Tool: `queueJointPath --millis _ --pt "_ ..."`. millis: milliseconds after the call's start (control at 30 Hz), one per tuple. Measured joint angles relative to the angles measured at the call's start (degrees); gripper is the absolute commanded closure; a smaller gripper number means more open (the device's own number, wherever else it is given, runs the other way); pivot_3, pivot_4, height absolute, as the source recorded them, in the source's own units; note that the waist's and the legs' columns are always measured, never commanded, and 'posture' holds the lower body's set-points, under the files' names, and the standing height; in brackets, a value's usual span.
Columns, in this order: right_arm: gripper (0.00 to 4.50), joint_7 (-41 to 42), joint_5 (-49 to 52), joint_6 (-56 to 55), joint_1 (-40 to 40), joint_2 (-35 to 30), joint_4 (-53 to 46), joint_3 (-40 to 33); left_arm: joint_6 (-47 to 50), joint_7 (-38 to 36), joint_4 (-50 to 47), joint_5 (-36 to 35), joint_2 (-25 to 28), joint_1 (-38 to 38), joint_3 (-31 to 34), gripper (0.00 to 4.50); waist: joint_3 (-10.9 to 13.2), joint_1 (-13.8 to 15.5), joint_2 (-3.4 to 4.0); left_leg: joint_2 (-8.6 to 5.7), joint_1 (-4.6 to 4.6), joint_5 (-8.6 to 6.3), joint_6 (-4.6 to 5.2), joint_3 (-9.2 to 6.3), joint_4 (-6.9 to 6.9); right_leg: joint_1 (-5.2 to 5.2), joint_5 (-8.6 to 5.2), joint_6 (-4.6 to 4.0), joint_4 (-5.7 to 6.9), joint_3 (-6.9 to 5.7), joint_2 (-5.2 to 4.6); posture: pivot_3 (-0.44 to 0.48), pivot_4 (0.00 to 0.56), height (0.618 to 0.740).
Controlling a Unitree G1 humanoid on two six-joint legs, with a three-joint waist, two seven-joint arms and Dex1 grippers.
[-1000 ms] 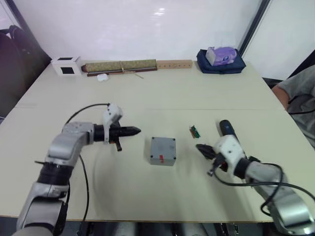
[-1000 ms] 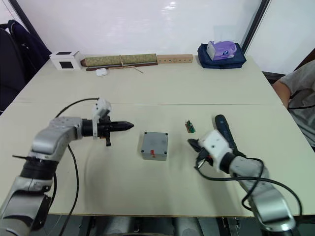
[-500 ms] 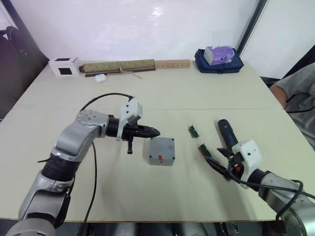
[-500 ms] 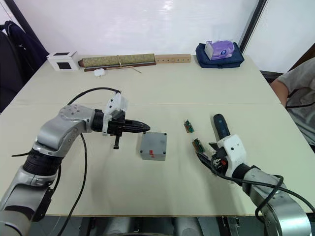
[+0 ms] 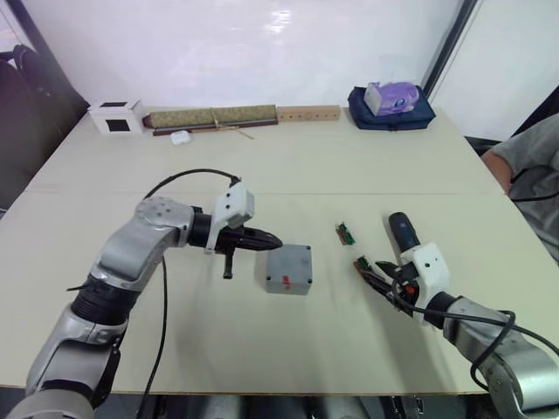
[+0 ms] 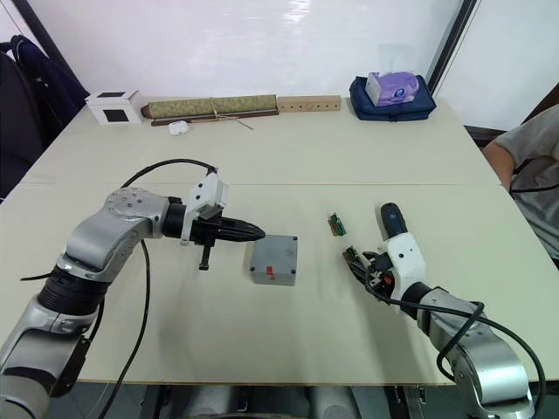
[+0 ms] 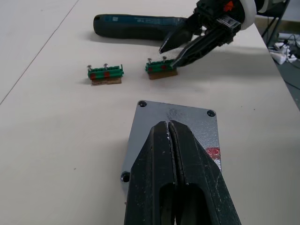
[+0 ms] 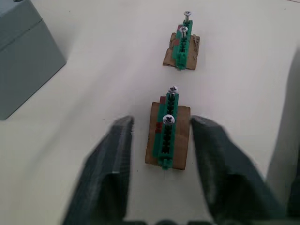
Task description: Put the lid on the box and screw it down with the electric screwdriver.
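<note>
On table, left end effector [image 7: 168, 126] closed above box [image 5: 289, 269], right end effector [image 8: 161, 129] wide, straddling green strip [image 8: 168, 133], no legible writing.

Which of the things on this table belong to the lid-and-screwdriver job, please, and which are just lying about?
Belonging to the job:
- box, lid already on top
- electric screwdriver
- two green strips holding screws: near one between the right gripper fingers, far one
- left gripper, shut beside the box

Lying about:
- white cube
- rolled mat
- wooden bar
- tissue pack

Box [image 5: 289, 268] mid-table, screwdriver [image 5: 403, 233] right (strips [image 5: 346, 233] between)
</note>
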Motion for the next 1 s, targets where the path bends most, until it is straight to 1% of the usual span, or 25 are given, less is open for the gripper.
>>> queueJointPath --millis 300,333,367,400,767,1000 --pt "3.34 -0.03 -0.63 -1.34 -0.98 -0.03 1.45 0.46 -0.47 0.84 0.03 0.06 -0.26 0.16 0.0 4.5 0.0 0.04 0.0 0.0 0.0 0.0 0.0 0.0 0.0 0.0 0.0 0.0 0.0 0.0 0.0 0.0 0.15 0.74" --pt "3.88 -0.01 -0.66 -1.51 -1.07 -0.03 1.52 0.56 -0.66 0.9 0.03 0.08 -0.36 0.36 0.0 4.5 0.0 0.04 0.0 0.0 0.0 0.0 0.0 0.0 0.0 0.0 0.0 0.0 0.0 0.0 0.0 0.0 0.15 0.74" --pt "4.2 0.03 -0.69 -1.74 -1.12 -0.03 1.6 0.65 -1.0 0.95 0.03 0.1 -0.39 0.69 -0.01 4.5 0.0 0.03 0.0 0.01 0.0 0.0 0.0 0.0 0.0 0.0 0.0 0.01 0.0 0.0 -0.01 0.0 0.15 0.74" --pt "4.41 0.07 -0.75 -1.95 -1.12 -0.04 1.72 0.67 -1.09 1.02 0.03 0.11 -0.42 1.08 -0.01 4.5 0.0 0.04 0.0 0.01 0.0 0.0 0.0 0.0 0.0 0.0 0.0 0.0 0.0 0.0 -0.01 0.0 0.15 0.74" --pt "4.41 0.34 -1.95 -3.16 -1.38 -0.21 2.4 0.73 -1.32 1.66 0.23 0.23 -0.62 1.46 -0.02 4.5 0.0 0.03 0.0 0.0 0.0 0.0 0.0 0.0 0.0 0.0 0.0 0.0 0.0 0.0 0.0 0.0 0.15 0.74" --pt "4.41 1.0 -0.73 -3.48 -3.53 -0.8 1.65 -0.82 -1.48 1.73 2.25 0.4 -0.62 1.39 0.07 4.5 0.0 0.03 0.01 0.0 0.0 0.0 0.0 0.0 0.0 0.0 0.01 0.01 0.0 0.0 0.0 0.0 0.15 0.74"
